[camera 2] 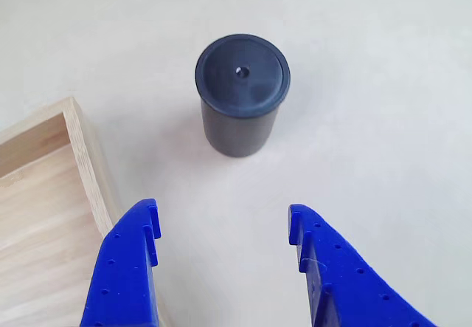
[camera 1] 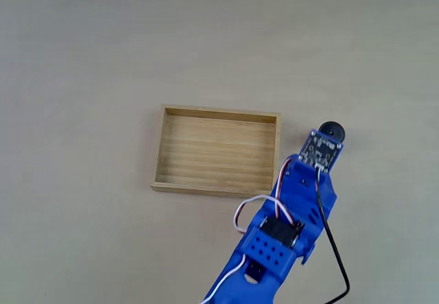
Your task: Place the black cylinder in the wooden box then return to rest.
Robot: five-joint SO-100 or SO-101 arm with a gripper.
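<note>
Plain pale tabletop, place unclear

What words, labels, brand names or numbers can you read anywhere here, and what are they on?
None can be read.
Circuit board on the arm: its markings are too small and blurred.
Black cylinder: plain lid with a central dimple.
Wooden box: bare wood.
Gripper: plain blue plastic with small holes.

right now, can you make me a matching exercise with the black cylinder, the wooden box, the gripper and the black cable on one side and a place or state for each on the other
Things:
1. black cylinder
2. wooden box
3. gripper
4. black cable

Places or states:
A. open, nothing between its fingers
B. standing upright on the table, outside the tray
C. running down along the blue arm
D. empty, lying flat

Pairs: 1-B, 2-D, 3-A, 4-C
</note>
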